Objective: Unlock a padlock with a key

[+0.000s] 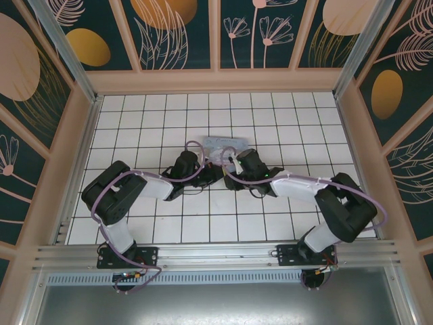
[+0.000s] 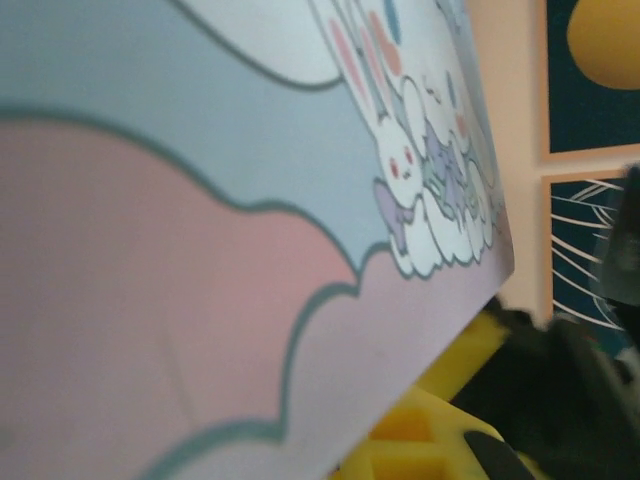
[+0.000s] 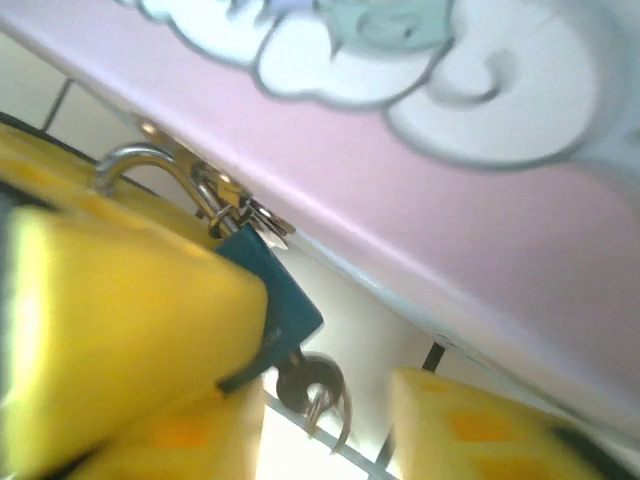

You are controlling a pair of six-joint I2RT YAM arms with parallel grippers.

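**Desk:** Where do your fingers stand?

**Caption:** Nearest the right wrist lens, your right fingers [image 3: 480, 420] are parted and grasp nothing. The padlock [image 3: 285, 300] rests between your yellow left fingers at 8 o'clock. Your left fingers [image 2: 410, 440] are clenched on the padlock.

**Desk:** And the lock itself?

**Caption:** Its dark bluish body is tilted, with the shackle arching toward 10 o'clock, just beside the lower edge of the cartoon tin [image 3: 450, 200]. The key [image 3: 312, 390] hangs from the body's underside at 6 o'clock, apparently seated in the keyway, in the gap between your right fingers.

**Desk:** How do you do the step well?

**Caption:** The step is probably the turn. Close your right fingers squarely on the key's round head, not its ring. Brace the body and twist about the key's own axis. A skewed pinch would likely swing the lock rather than turn the cylinder.

**Desk:** What does each view give you?

**Caption:** The right wrist view gives shackle and key up close. The top view gives the layout instead: both wrists meet mid-desk [image 1: 135, 135], with the tin at their 12 o'clock. The left wrist view adds the tin's rabbit print and, farther off at 3 o'clock, the patterned wall [image 2: 590, 60].
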